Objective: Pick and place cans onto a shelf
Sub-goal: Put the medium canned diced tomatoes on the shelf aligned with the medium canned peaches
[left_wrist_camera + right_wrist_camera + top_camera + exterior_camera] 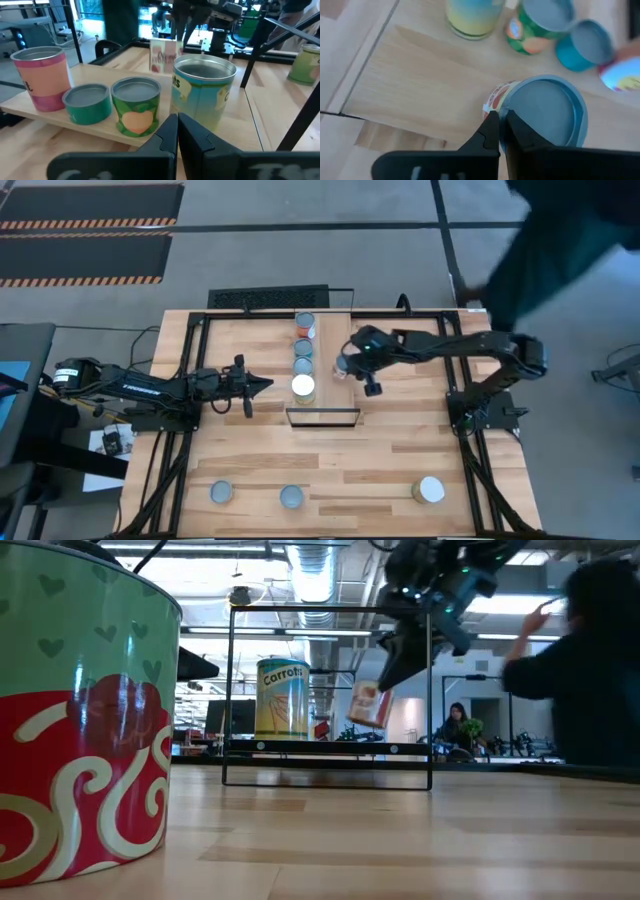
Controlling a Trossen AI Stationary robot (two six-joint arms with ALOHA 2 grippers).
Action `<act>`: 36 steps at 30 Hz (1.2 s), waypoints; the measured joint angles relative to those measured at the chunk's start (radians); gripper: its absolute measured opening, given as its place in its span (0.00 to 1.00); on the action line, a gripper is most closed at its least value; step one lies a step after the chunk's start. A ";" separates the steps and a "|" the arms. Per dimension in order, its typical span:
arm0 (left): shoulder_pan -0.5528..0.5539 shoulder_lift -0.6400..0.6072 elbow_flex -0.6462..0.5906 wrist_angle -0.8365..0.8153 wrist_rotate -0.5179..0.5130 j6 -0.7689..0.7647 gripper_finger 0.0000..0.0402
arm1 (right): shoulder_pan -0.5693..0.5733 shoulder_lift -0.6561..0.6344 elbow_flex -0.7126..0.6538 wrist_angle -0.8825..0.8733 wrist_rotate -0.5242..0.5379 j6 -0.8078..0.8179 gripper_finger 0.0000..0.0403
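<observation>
Over the shelf (322, 370): we carry a can (369, 703) w/ the right hand (347, 366).
Clamped on its rim, tilted, for the bare plank beside four cans; left hand (262, 385) pinched together, idle.

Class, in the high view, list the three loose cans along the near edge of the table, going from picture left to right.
Grey-topped can → second grey-topped can → white-lidded can.

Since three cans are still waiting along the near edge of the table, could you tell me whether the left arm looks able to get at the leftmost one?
Probably yes. The left end effector is shut and empty, and nothing stands between it and that can.
</observation>
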 joint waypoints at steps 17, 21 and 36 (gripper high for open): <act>0.000 0.000 0.000 -0.006 0.007 0.027 0.00 | 0.004 0.206 0.181 -0.069 -0.026 -0.067 0.06; 0.000 0.000 0.000 -0.007 0.009 0.027 0.00 | 0.005 0.206 0.183 -0.030 -0.026 -0.072 0.09; 0.000 0.000 0.000 -0.022 0.010 0.034 0.00 | 0.005 0.206 0.183 -0.016 -0.026 -0.074 0.18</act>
